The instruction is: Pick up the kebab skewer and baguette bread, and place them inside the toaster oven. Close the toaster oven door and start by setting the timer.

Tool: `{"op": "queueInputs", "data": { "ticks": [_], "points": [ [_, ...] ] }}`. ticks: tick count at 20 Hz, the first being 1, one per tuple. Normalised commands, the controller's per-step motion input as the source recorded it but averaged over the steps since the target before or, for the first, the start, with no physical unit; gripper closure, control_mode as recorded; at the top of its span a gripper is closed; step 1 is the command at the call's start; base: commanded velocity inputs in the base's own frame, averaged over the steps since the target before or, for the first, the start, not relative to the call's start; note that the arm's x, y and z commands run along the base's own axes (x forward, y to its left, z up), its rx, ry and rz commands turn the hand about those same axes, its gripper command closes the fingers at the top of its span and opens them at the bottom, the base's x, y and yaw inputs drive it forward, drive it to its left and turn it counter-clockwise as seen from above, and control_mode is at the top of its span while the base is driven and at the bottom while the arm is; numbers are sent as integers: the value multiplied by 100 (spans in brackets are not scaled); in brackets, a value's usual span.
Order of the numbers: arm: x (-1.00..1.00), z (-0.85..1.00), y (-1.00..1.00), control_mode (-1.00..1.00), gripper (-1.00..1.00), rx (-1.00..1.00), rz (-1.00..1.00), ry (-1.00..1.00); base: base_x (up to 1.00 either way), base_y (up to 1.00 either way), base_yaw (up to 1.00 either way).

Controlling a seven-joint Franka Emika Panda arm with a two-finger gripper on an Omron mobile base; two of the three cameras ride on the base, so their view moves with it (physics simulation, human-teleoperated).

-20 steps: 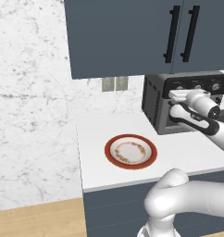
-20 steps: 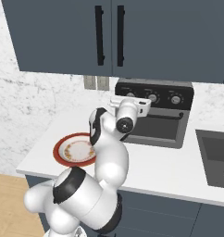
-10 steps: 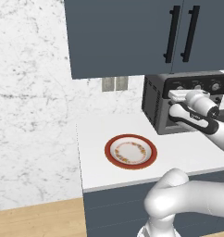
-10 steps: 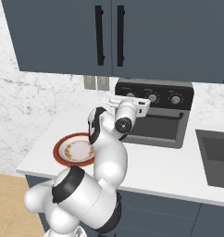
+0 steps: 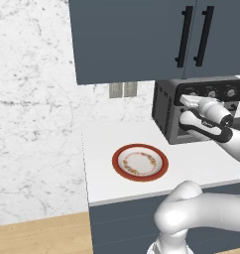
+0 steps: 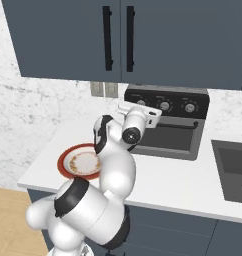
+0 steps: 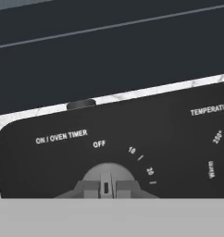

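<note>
The empty red-rimmed plate (image 5: 140, 162) lies near the counter's front edge; behind it, on the counter against the wall, the toaster oven (image 6: 169, 122) stands with the toaster oven door (image 6: 168, 138) shut, the gripper (image 7: 105, 187) pinched closed on its timer knob (image 7: 107, 173)

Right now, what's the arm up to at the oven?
The arm has its end effector shut on the timer knob at the left of the toaster oven control panel, under the "ON / OVEN TIMER" label. The toaster oven door looks closed. The red-rimmed plate on the counter holds no food. It appears to be at the last step, setting the timer.
</note>
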Motion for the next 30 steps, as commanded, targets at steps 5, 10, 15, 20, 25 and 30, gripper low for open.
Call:
{"op": "queueInputs", "data": {
  "ticks": [5,10,15,20,25,30],
  "points": [
    [0,0,-1,-100,100,21,-6,0,0,0,0],
    [-1,0,-3,-100,100,23,-7,0,0,0,0],
    [0,0,-4,-100,100,25,-7,0,0,0,0],
    [0,0,-10,-100,100,26,-5,0,0,0,0],
    [0,0,-9,-100,100,25,-4,-2,0,0,0],
    [0,0,-8,-100,100,24,-4,-2,0,0,0]
  ]
}}
